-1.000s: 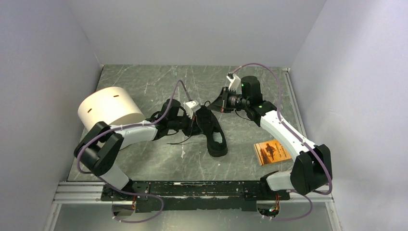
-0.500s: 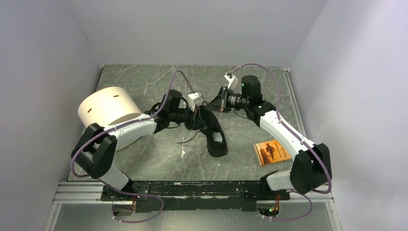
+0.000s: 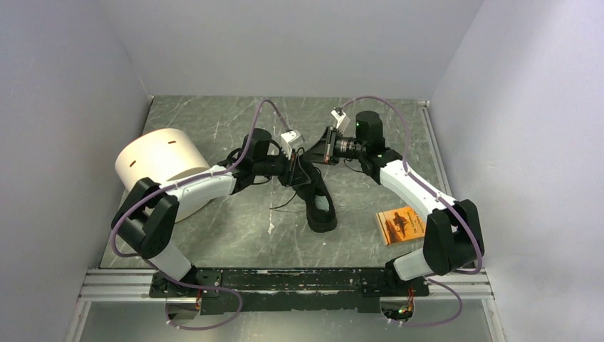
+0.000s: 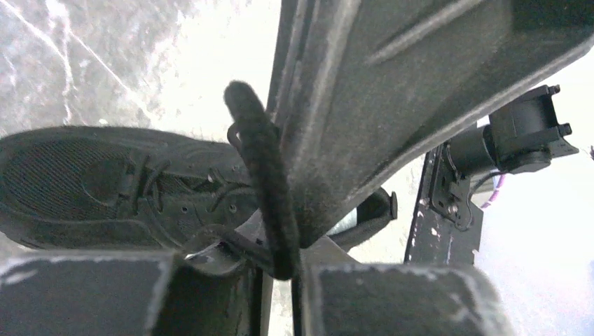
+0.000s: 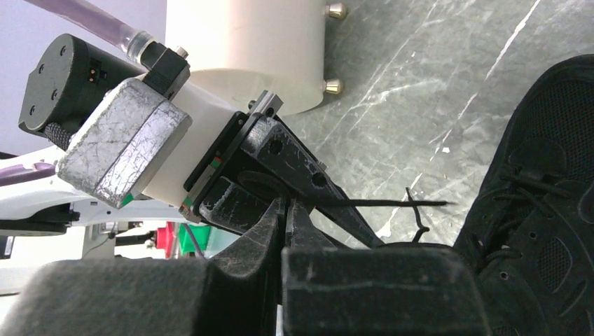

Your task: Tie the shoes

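The black sneaker [image 3: 318,198] lies mid-table with its pale insole showing at the near end. It also shows in the left wrist view [image 4: 91,189] and the right wrist view [image 5: 546,210]. My left gripper [image 3: 297,165] is over the shoe's far end, slightly open and opening, with a black lace [image 4: 263,168] at its jaws [image 4: 280,269]. My right gripper [image 3: 313,151] meets it tip to tip. In its own view it [image 5: 287,210] is shut, with a thin lace [image 5: 382,203] running from its tips towards the shoe.
A cream round container [image 3: 160,165] stands at the left, behind the left arm. An orange booklet [image 3: 402,224] lies at the right, next to the right arm. A loose lace end [image 3: 281,206] trails on the table left of the shoe. Grey walls enclose three sides.
My left gripper has moved away from me and to the right along the shoe, up to the right gripper's tips. The trailing lace has been drawn in. The right gripper has shifted slightly left.
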`<action>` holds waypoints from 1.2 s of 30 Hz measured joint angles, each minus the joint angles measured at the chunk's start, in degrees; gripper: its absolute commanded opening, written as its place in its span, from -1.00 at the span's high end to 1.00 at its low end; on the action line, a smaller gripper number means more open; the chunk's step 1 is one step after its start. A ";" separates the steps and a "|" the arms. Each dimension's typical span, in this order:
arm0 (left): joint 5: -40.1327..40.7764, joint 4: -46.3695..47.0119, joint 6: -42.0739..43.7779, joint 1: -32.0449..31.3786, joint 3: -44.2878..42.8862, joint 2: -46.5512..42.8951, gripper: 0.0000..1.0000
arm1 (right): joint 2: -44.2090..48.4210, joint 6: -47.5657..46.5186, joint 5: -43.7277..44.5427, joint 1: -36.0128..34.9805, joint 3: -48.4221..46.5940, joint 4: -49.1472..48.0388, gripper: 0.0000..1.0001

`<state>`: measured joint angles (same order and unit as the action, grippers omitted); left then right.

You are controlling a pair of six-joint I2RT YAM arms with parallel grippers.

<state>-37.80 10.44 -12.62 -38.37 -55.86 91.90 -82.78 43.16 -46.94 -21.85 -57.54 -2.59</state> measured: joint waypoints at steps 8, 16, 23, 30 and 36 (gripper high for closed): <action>2.16 8.96 -3.34 0.02 2.67 0.31 0.44 | 0.07 -0.63 -0.24 1.97 -0.55 1.64 1.00; 3.93 12.37 -5.22 0.00 3.04 1.46 0.33 | 0.07 -1.03 -0.48 2.08 -0.63 2.73 1.00; 4.50 13.99 -6.29 0.02 3.04 1.70 0.48 | 0.07 -1.20 -0.50 2.08 -0.63 3.82 1.00; 4.02 14.62 -7.63 0.00 2.34 2.84 0.86 | -0.17 -1.18 -0.48 2.08 -0.63 3.78 1.00; 2.64 15.61 -8.50 0.00 2.34 2.84 0.91 | -0.66 -1.49 0.33 2.08 -1.01 4.48 0.99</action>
<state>-35.16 26.04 -21.12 -38.37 -53.52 94.74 -83.44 41.67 -46.61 -19.77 -58.54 1.89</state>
